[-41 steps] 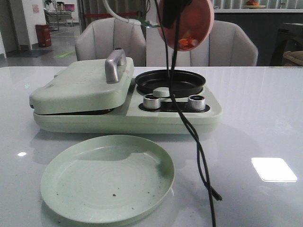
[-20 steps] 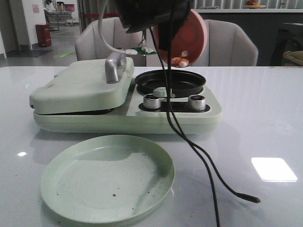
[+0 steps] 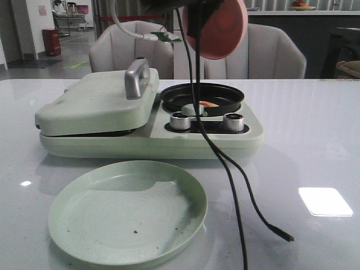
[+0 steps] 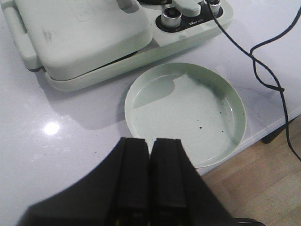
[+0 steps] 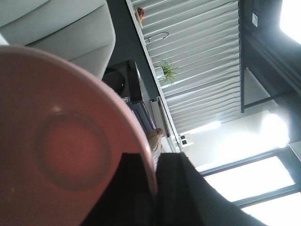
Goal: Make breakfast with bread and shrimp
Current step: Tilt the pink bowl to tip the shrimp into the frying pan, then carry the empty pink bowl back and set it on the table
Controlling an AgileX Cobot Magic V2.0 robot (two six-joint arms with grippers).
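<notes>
From the front, the shrimp (image 3: 206, 104) has dropped out of my tilted pink plate (image 3: 216, 28) into the round black pan (image 3: 202, 97). My left jaws (image 4: 150, 162) are pressed shut, empty, over the smooth green plate (image 4: 186, 113). My right jaws (image 5: 155, 181) pinch the pink plate's rim.

White glossy table (image 3: 315, 124), green breakfast maker (image 3: 149, 138), green plate (image 3: 127, 211), black cable (image 3: 242, 202)
</notes>
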